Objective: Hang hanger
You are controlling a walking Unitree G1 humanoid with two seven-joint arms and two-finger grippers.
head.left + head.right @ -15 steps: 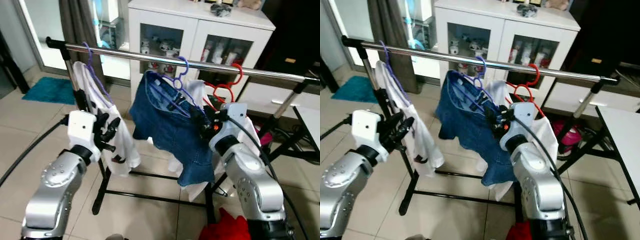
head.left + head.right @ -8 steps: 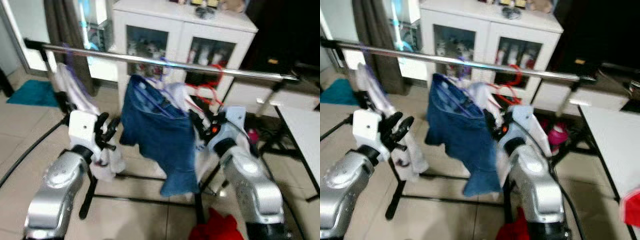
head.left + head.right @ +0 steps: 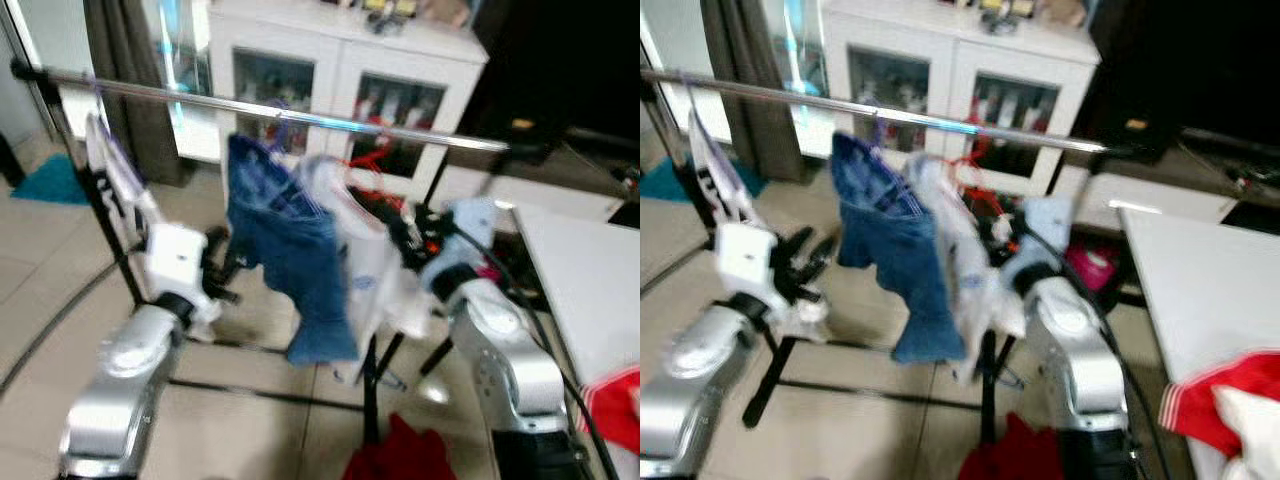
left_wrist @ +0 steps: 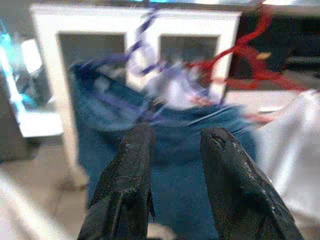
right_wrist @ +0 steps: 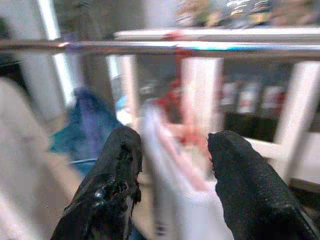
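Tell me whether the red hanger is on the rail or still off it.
On the rail. The red hanger's hook sits at the metal rail, with a white garment hanging below; blur hides the exact contact. The right tool is open, facing that garment.

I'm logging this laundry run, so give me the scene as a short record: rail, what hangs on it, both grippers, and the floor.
rail: silver rail on a black stand
hanging: white shirt at the left end, denim garment, then white garment on red hanger
left gripper: open, facing the denim
right gripper: open, facing the white garment
floor: red cloth
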